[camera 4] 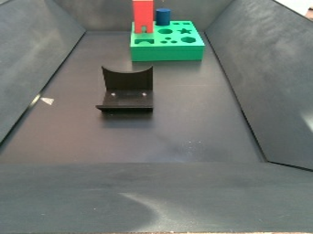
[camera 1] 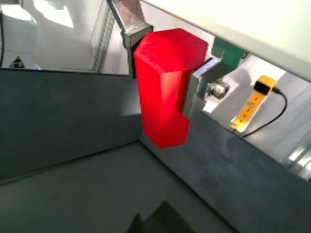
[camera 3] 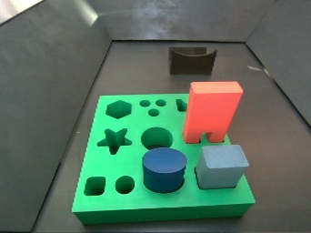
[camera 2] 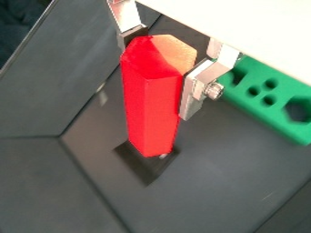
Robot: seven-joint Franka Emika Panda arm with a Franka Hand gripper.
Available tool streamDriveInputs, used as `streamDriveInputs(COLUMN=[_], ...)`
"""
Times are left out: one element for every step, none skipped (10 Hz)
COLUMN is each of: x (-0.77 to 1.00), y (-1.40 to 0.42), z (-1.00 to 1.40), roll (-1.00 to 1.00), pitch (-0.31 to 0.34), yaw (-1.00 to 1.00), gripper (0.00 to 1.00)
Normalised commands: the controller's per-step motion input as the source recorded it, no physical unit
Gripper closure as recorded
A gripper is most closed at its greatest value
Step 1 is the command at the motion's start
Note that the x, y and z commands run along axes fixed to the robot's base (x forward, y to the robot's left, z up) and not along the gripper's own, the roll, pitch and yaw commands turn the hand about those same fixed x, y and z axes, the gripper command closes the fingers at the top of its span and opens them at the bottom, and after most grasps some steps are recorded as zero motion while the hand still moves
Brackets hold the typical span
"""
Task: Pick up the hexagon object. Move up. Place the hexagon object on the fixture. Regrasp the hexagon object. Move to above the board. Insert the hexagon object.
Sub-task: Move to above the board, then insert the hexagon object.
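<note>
I see the gripper [camera 2: 155, 56] only in the wrist views, clenched on the hexagon [camera 2: 151, 98], which hangs upright between the silver fingers [camera 2: 202, 84] above the dark floor. In a wrist view a corner of the green board [camera 2: 274, 98] shows just behind it. In both side views the fixture [camera 4: 126, 89] stands empty near the floor's middle, well apart from the board [camera 3: 125, 168], which carries a red arch [camera 3: 213, 111], a blue cylinder [camera 3: 163, 169] and a grey cube [camera 3: 224, 167].

1 hand [camera 2: 155, 55], 1 hexagon object [camera 2: 149, 100], 1 board [camera 3: 122, 168]
</note>
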Motion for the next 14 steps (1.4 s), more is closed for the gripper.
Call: streamDriveInputs(x=[-0.45, -0.47, -0.49, -0.44, -0.32, -0.21, -0.15, -0.1, -0.08, 0.0, -0.01, 0.02, 0.0, 0.0], y=[-1.0, -1.0, -1.0, -0.81, -0.5, -0.27, -0.14, -0.07, -0.03, 0.0, 0.0, 0.14, 0.16, 0.11], z=[0.05, 0.05, 0.05, 0.04, 0.03, 0.01, 0.01, 0.01, 0.0, 0.0, 0.0, -0.06, -0.4, -0.47], roll=[-1.0, -1.0, -1.0, -1.0, -1.0, -0.85, -0.64, -0.39, -0.26, 0.0, 0.0, -0.03, -0.1, -0.1], pitch=[-0.035, -0.033, -0.036, -0.044, -0.053, -0.052, -0.051, -0.05, -0.048, -0.027, 0.0, 0.01, 0.0, -0.086], yaw=[-0.13, -0.13, -0.13, -0.12, -0.12, -0.09, -0.06, -0.03, -0.02, 0.0, -0.04, -0.26, -0.73, -0.77], gripper=[1.0, 1.0, 1.0, 1.0, 1.0, 1.0, 1.0, 1.0, 1.0, 1.0, 1.0, 1.0, 1.0, 1.0])
